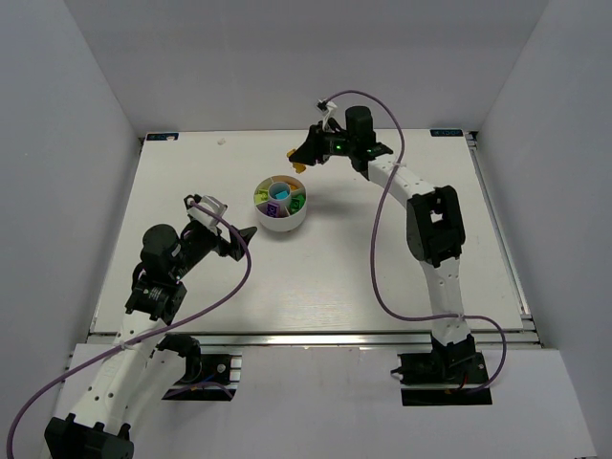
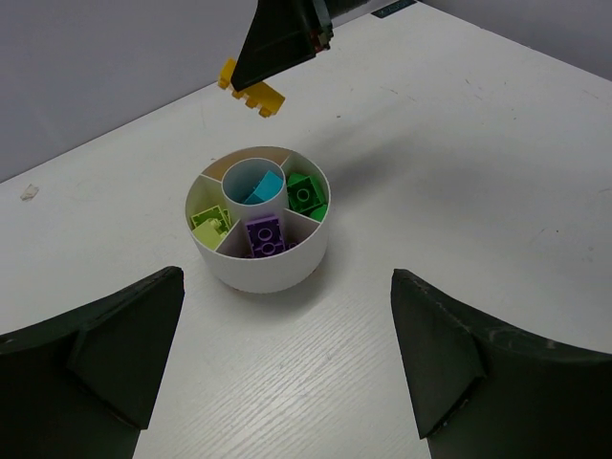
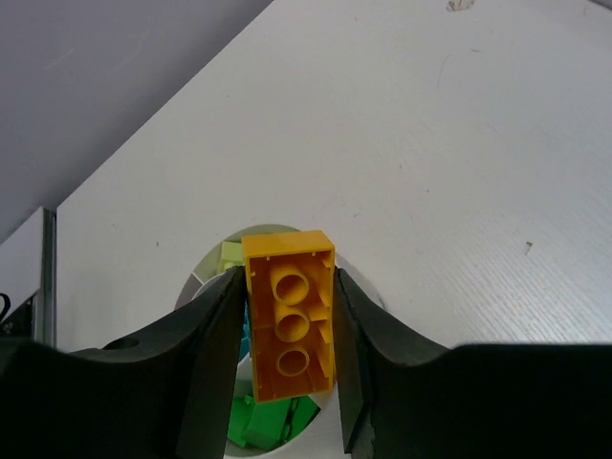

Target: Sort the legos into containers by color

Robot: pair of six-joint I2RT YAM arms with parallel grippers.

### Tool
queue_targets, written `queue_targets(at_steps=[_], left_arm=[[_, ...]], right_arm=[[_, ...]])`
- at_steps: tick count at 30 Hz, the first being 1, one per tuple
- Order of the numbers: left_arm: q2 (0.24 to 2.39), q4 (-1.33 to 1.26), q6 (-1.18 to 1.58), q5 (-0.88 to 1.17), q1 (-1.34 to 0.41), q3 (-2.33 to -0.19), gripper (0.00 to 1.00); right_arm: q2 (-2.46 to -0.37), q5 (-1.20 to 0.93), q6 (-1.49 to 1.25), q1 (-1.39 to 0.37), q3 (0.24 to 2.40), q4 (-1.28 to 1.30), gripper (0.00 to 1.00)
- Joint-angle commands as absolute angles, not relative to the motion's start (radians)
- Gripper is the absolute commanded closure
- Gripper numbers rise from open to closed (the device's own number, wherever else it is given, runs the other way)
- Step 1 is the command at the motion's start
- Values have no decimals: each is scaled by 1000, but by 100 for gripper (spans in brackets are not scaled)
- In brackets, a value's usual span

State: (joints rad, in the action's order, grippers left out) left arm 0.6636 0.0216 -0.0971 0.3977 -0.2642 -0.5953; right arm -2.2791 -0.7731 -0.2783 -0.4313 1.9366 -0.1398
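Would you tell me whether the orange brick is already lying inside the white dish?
No, the orange brick is clamped in the right gripper, up in the air and outside the white dish.

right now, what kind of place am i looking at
Probably a robot lab test cell, not a home: a white table boxed in by plain white panels, the left arm and right arm mounted at its near edge, and one divided dish of toy bricks.

Orange plastic brick clamped aloft in right hand, near round white divided dish. Lime brick, purple brick, green brick lodged in separate wedges, cyan brick in centre well.
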Motion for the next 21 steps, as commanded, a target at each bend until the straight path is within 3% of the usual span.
queue_targets(at_steps=[1,21], left_arm=[[655,8,-107,391,-268,-586,2],[641,9,-107,396,-268,-588,2]], right_arm=[[-2281,-735,-351,-462,1982,-238,97],[-2315,-670,-347,-476,1924,-226,95]])
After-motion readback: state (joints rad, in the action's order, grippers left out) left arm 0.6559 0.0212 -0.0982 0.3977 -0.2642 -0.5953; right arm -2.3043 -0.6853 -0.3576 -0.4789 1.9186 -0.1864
